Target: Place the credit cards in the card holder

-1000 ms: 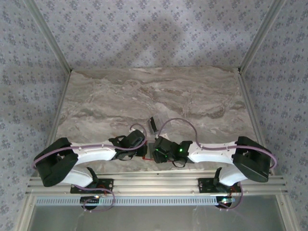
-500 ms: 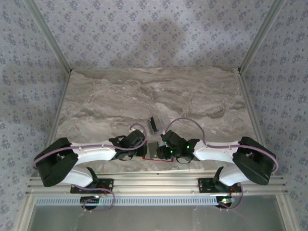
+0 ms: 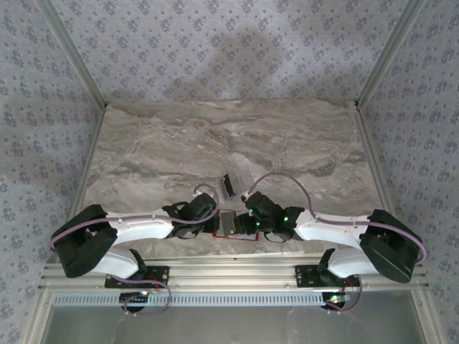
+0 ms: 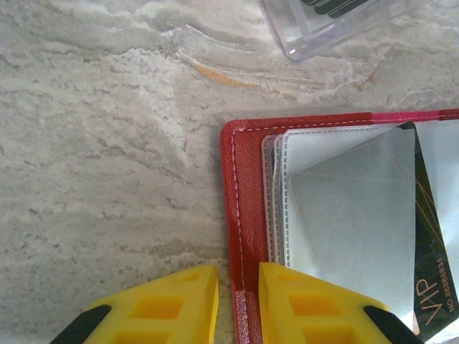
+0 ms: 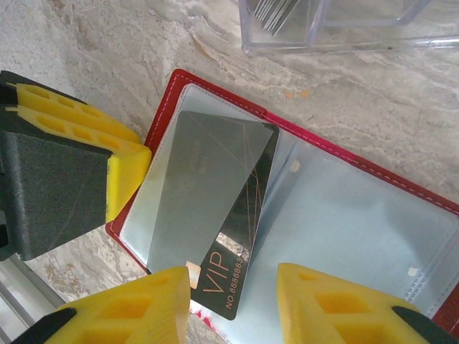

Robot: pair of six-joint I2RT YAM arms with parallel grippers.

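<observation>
The card holder (image 5: 215, 89) lies opened flat on the surface (image 4: 107, 143), at the near edge midway between the two arms. Its red cover faces down and its clear sleeves face up. A clear box (image 5: 337, 32) stands just beyond it, apart from it, with further cards (image 4: 337, 6) inside.

**Step in hand:** insertion of one credit card (image 5: 215, 193) into a sleeve on the left leaf.
- The card sits at a slant. Most of its face shows dulled beneath the clear sleeve.
- One long strip and the end marked "VIP" remain exposed and dark.
- Judged from this, the card is entered but not seated.

**Finger state:**
- The left fingers (image 4: 315, 304) stand almost together, with the red outer edge of the cover running between them. They appear to pinch that edge and hold the left leaf in place.
- The right fingers (image 5: 337, 308) are spread. The protruding end of the card lies in the gap between them. Whether either finger touches the card cannot be told.

**Next move, as judged:**
1. Square the card with the sleeve opening.
2. Press on its exposed end so that it slides fully home.
3. Keep the left hold, so the holder does not skate across the smooth surface.
4. Then take the next card from the box.

A slanted push risks jamming a corner against the sleeve seam.
</observation>
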